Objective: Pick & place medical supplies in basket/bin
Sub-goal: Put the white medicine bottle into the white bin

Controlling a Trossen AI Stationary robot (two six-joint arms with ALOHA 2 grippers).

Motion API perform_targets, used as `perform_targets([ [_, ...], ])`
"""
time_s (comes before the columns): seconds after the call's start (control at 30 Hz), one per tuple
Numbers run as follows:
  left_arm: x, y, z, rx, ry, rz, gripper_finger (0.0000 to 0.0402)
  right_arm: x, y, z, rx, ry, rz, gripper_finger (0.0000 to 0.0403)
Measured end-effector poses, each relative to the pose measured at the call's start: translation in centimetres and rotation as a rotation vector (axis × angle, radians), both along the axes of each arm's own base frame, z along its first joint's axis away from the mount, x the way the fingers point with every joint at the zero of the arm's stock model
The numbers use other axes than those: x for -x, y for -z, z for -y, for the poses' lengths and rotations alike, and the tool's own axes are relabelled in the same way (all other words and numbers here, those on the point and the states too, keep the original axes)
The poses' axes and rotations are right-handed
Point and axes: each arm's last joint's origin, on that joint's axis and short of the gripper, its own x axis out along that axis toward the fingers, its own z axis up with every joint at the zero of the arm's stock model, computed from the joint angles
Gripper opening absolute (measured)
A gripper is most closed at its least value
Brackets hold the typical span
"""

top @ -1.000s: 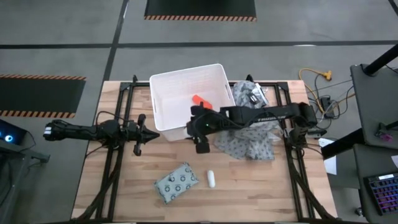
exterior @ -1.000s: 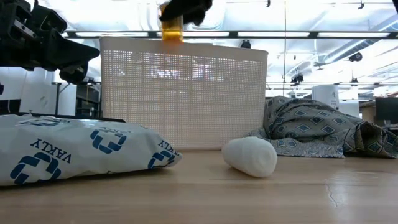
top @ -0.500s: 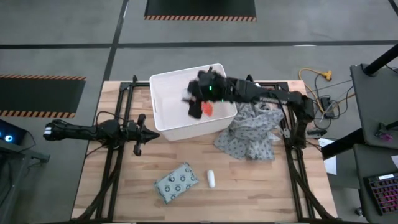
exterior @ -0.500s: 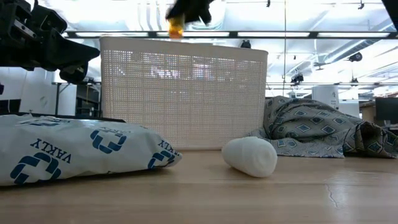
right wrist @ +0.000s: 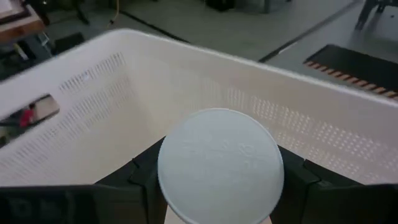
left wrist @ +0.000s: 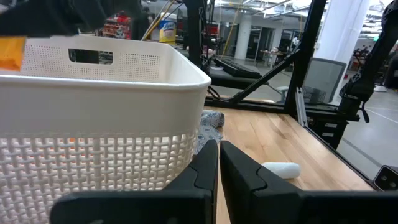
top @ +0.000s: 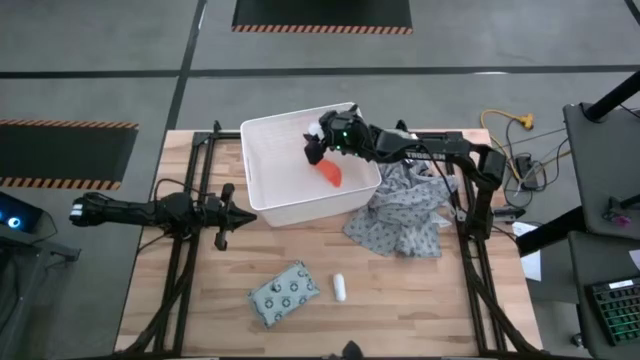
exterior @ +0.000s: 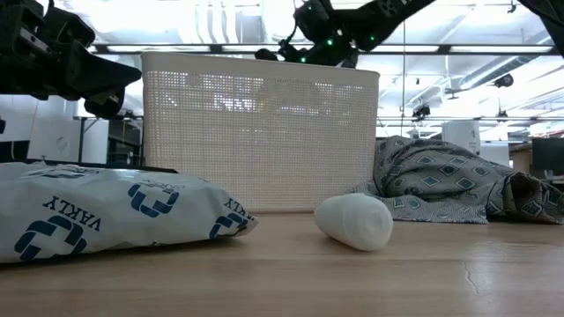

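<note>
My right gripper (top: 316,150) hangs over the large white perforated bin (top: 262,135), shut on a piece with a white round cap (right wrist: 219,163). The left wrist view shows an orange body (left wrist: 10,53) under that gripper, above the bin's rim. An orange-red tapered piece (top: 331,173) lies on the bin's floor. The teal-grey dotted packet (top: 285,293) and the small white cylinder (top: 340,288) lie flat on the near part of the table. My left gripper (top: 246,217) waits, shut, left of the bin's near corner. My right gripper pinches the piece between its two fingers (right wrist: 140,177), one on each side just under the white round cap (right wrist: 186,134), which faces the wrist camera. The piece is lifted clear above the bin's floor (right wrist: 87,143). The cap hides the place of contact.
The grey patterned cloth (top: 405,215) is heaped to the right of the bin, with a dark printed packet (top: 402,150) at its far end. The packet (exterior: 106,216) and the cylinder (exterior: 354,220) lie in front of the bin's near wall (exterior: 260,132). Black frame rails run along both table sides.
My right gripper has carried the piece from above the bin's near wall toward the far edge, at about the same height. Its arm has swung toward the far edge with it. The held piece is now hidden behind the rim in the low view.
</note>
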Motion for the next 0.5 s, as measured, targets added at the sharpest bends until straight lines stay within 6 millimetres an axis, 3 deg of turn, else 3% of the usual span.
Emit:
perform_targets([
  [0.17, 0.0, 0.0, 0.0, 0.0, 0.0, 0.0, 0.0, 0.26, 0.93, -0.12, 0.016, -0.013, -0.058, 0.0187],
  [0.5, 0.0, 0.0, 0.0, 0.0, 0.0, 0.0, 0.0, 0.13, 0.35, -0.22, 0.05, -0.047, -0.108, 0.0187],
])
